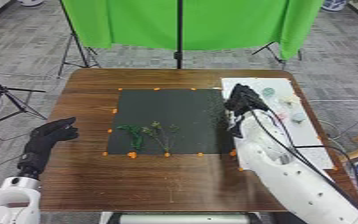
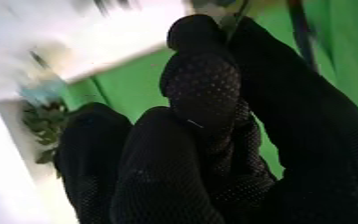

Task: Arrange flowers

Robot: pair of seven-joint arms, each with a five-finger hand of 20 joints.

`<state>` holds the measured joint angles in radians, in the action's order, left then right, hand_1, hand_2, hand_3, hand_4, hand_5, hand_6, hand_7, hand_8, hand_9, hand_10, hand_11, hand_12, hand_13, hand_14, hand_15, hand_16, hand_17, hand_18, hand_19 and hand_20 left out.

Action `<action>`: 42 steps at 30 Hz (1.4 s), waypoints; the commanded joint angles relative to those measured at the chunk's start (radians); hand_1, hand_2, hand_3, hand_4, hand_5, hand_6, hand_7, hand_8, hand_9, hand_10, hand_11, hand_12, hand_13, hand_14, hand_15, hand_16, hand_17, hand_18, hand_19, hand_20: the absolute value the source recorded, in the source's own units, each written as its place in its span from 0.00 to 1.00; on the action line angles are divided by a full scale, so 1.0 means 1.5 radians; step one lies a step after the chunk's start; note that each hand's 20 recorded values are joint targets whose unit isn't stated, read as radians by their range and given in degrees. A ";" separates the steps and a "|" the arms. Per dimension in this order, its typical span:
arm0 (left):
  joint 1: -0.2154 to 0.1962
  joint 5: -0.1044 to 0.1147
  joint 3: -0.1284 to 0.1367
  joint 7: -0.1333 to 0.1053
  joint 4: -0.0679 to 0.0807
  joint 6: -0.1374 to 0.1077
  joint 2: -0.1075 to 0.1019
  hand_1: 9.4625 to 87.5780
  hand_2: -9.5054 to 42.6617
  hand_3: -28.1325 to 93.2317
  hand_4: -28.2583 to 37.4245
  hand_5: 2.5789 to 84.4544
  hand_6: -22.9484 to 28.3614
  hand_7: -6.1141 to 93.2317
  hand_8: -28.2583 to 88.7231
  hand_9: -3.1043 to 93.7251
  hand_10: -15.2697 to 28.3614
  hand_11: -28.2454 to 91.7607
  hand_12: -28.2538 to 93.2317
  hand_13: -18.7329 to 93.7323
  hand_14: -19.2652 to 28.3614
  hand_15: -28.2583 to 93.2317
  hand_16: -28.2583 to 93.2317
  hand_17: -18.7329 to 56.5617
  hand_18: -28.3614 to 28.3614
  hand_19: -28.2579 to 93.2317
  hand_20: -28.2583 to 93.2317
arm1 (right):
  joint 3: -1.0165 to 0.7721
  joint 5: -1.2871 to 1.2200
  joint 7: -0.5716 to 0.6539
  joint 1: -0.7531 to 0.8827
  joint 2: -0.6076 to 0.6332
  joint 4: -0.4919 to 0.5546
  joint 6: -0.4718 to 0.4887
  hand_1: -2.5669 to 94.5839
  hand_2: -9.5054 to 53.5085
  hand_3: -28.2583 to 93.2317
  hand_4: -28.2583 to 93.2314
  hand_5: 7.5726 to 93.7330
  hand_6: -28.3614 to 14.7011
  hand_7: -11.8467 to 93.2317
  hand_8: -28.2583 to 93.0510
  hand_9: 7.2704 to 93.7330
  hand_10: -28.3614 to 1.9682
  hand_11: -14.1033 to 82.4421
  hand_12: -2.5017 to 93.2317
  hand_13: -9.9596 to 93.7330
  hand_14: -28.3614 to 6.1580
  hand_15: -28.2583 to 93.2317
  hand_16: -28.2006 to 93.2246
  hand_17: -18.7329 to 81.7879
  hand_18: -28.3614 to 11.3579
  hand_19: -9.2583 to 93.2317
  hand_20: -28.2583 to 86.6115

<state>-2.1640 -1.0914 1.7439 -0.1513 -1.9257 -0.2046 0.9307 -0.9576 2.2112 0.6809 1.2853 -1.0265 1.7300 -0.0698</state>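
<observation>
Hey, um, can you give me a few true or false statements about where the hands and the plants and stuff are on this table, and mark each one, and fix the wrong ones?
1. Green sprigs lie on the near part of the black mat. True.
2. The left hand is over the black mat. False: it is over the brown table, to the left of the mat.
3. The right hand pinches a thin stem. True.
4. The white sheet is to the left of the black mat. False: it is on the mat's right side.
5. A green curtain hangs beyond the table's far edge. True.
</observation>
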 commanded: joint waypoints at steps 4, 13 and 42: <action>-0.006 -0.002 0.003 0.010 -0.002 0.008 0.000 0.34 0.17 0.73 0.12 0.55 0.54 0.22 0.18 0.56 0.67 0.44 0.34 0.55 0.80 0.48 0.22 0.35 0.72 0.31 0.38 | 0.012 0.006 -0.035 0.018 -0.023 0.093 -0.028 0.58 0.00 0.72 0.30 0.88 0.51 0.46 0.43 0.99 0.58 0.69 0.30 1.00 0.82 0.85 0.41 0.95 0.41 1.00 0.79; -0.006 -0.003 0.002 0.014 -0.001 0.014 0.001 0.34 0.17 0.73 0.12 0.55 0.54 0.22 0.18 0.56 0.67 0.44 0.34 0.55 0.80 0.48 0.22 0.35 0.72 0.31 0.38 | 0.053 0.034 -0.058 0.064 -0.045 0.104 -0.009 0.58 0.00 0.72 0.31 0.88 0.50 0.46 0.43 0.99 0.58 0.70 0.29 1.00 0.83 0.86 0.41 0.95 0.42 1.00 0.79; 0.001 -0.005 -0.002 0.010 0.004 0.022 0.005 0.34 0.16 0.73 0.13 0.55 0.54 0.22 0.18 0.55 0.66 0.44 0.34 0.55 0.80 0.48 0.22 0.35 0.72 0.31 0.38 | 0.088 0.033 -0.117 0.072 -0.022 0.071 0.022 0.57 0.00 0.72 0.24 0.84 0.55 0.48 0.39 0.95 0.58 0.69 0.30 1.00 0.79 0.82 0.44 0.90 0.37 1.00 0.79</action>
<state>-2.1604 -1.0932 1.7429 -0.1414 -1.9245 -0.1837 0.9288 -0.8276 2.2439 0.5355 1.3947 -1.0761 1.8352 -0.0638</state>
